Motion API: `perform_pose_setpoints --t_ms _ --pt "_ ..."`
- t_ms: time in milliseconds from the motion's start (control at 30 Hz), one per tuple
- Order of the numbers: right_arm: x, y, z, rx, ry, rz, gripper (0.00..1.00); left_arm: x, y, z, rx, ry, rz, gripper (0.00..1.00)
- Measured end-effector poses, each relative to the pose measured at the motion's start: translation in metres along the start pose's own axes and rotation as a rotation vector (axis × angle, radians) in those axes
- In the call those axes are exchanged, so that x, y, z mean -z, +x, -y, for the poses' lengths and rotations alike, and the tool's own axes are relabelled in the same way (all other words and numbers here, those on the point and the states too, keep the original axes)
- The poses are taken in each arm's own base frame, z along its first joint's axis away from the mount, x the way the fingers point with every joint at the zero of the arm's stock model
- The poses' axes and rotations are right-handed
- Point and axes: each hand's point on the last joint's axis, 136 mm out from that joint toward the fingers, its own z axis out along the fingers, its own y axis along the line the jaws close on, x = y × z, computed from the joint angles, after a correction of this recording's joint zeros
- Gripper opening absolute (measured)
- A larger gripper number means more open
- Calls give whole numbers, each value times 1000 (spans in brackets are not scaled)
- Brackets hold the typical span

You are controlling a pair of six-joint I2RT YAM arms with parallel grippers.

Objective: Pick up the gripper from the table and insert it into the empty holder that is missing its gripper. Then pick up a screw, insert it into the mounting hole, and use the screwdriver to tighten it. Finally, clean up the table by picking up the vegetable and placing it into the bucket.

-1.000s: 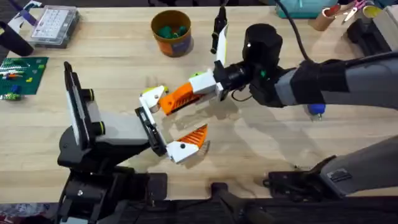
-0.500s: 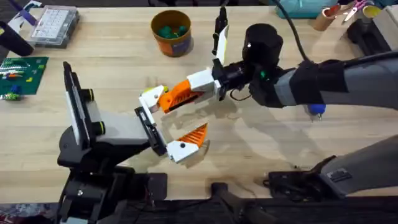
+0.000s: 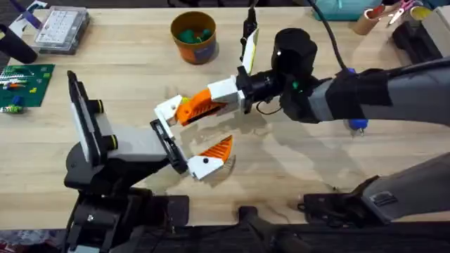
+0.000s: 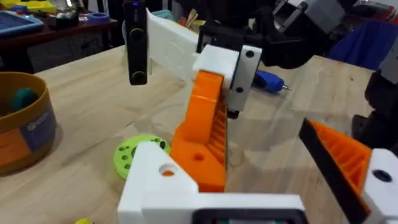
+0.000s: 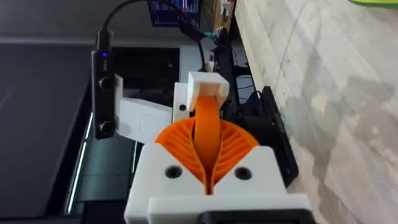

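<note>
Gripper (image 3: 199,105) clamped in right gripper (image 3: 232,96), base at holder (image 3: 169,140) socket; insertion underway, needs seating. Left gripper open.

orange ribbed gripper (image 3: 199,105), white holder (image 3: 169,143), orange bucket (image 3: 194,36)

Even, bright overhead light, with soft focus up close.

The pale wooden table (image 3: 126,84) was evenly lit; the dark grey right arm (image 3: 365,91) cast soft shadows on it. The near white block (image 4: 205,199) was blurred, and the background room looked dim.
</note>
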Motion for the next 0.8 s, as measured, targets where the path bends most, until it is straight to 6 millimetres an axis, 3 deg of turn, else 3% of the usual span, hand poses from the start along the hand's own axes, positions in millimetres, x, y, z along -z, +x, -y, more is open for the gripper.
perform_pose_setpoints --t_ms 433,800 --pt "-5 -7 10 2 10 7 20 0 2 11 35 66 -10 987" --pt "-8 -11 12 13 25 24 20 1 2 9 53 58 -9 987"
